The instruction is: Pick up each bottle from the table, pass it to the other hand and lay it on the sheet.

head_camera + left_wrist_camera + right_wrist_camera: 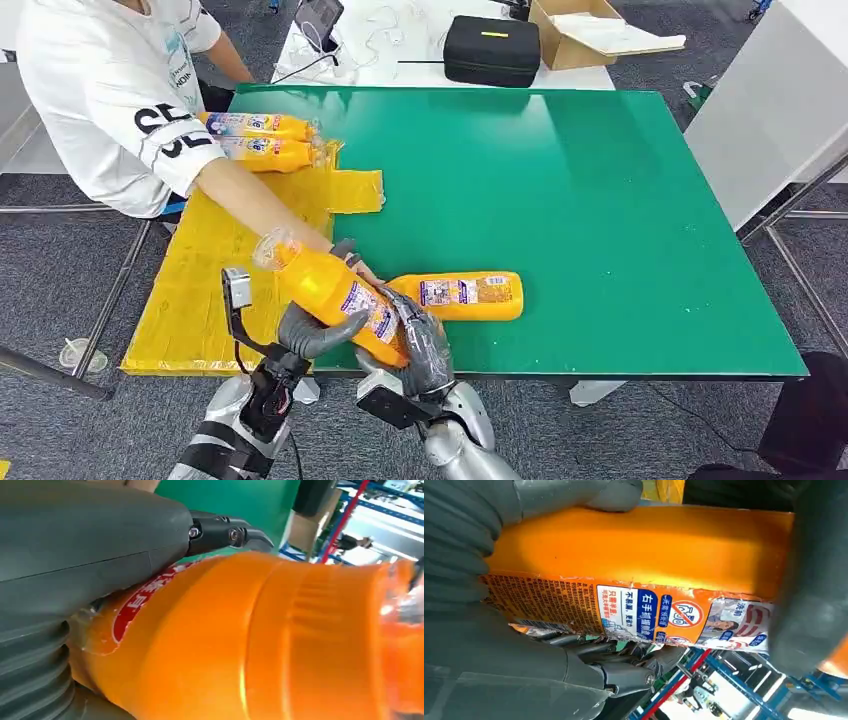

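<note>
Both robot hands are gripping one orange bottle (335,292) at the near table edge, the left hand (312,333) wrapping its middle while the right hand (425,350) is clasping its base, so the handover is looking midway. Just beyond the right hand, a second bottle (462,296) is lying on the green table (620,220), waiting its turn, while a person's arm (255,205) is reaching in over the held one. Farther off beyond the left hand, two bottles (262,139) are already resting on the yellow sheet (205,290).
</note>
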Controlling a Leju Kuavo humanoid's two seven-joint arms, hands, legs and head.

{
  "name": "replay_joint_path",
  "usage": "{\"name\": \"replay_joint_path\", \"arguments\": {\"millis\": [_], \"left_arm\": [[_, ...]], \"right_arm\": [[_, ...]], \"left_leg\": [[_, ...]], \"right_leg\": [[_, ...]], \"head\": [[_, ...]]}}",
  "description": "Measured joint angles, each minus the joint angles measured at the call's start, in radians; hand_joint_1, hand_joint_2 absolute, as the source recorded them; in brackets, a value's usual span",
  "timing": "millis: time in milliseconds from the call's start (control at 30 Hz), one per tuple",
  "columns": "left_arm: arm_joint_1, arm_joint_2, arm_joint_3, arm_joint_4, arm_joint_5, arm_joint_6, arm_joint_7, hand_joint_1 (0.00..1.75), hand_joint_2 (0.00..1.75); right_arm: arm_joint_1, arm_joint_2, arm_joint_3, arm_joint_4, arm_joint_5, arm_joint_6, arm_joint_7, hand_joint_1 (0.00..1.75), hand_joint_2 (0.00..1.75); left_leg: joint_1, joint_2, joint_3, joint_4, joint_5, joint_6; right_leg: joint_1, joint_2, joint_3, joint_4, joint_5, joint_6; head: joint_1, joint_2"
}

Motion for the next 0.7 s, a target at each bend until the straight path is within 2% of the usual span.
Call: {"name": "replay_joint_path", "arguments": {"millis": [33, 200, 600, 633, 667, 700], "left_arm": [[0.0, 0.001, 0.0, 0.0, 0.011, -0.007, 0.0, 1.75, 1.75], [0.017, 0.0, 0.011, -0.016, 0.092, -0.05, 0.01, 1.75, 1.75], [0.057, -0.003, 0.037, -0.089, 0.117, -0.053, 0.03, 1.75, 1.75], [0.058, -0.003, 0.037, -0.091, 0.115, -0.054, 0.03, 1.75, 1.75], [0.059, -0.002, 0.037, -0.095, 0.107, -0.054, 0.03, 1.75, 1.75], [0.059, -0.002, 0.037, -0.095, 0.094, -0.053, 0.027, 1.75, 1.75]], "right_arm": [[-0.003, 0.0, 0.004, 0.007, 0.0, 0.0, 0.003, 1.75, 1.75], [-0.01, 0.0, 0.018, 0.033, 0.002, 0.008, 0.026, 1.75, 1.75], [-0.023, 0.001, 0.035, 0.04, 0.01, 0.016, 0.04, 1.75, 1.75], [-0.023, 0.001, 0.035, 0.04, 0.01, 0.017, 0.04, 1.41, 1.75], [-0.023, 0.001, 0.036, 0.041, 0.009, 0.017, 0.04, 0.0, 1.75], [-0.023, 0.001, 0.035, 0.04, 0.007, 0.017, 0.04, 0.0, 1.75]], "left_leg": [[0.0, 0.0, 0.0, 0.0, 0.0, 0.0], [0.0, 0.0, 0.0, 0.0, 0.0, 0.0], [0.0, 0.003, 0.0, 0.0, 0.0, 0.0], [0.0, 0.003, 0.0, 0.0, 0.0, 0.0], [0.0, 0.003, 0.0, 0.0, 0.0, 0.0], [0.0, 0.003, 0.0, 0.0, 0.0, 0.0]], "right_leg": [[0.0, 0.0, 0.0, 0.0, 0.0, 0.0], [0.0, 0.0, 0.0, 0.0, 0.0, 0.0], [0.0, 0.0, -0.001, 0.0, 0.0, 0.0], [0.0, 0.0, -0.001, 0.0, 0.0, 0.0], [0.0, 0.0, -0.001, 0.0, 0.0, 0.0], [0.0, 0.0, -0.001, 0.0, 0.0, 0.0]], "head": [[0.0, 0.0], [0.0, 0.0], [0.0, 0.0], [0.0, 0.0], [0.0, 0.0], [0.0, 0.0]]}}
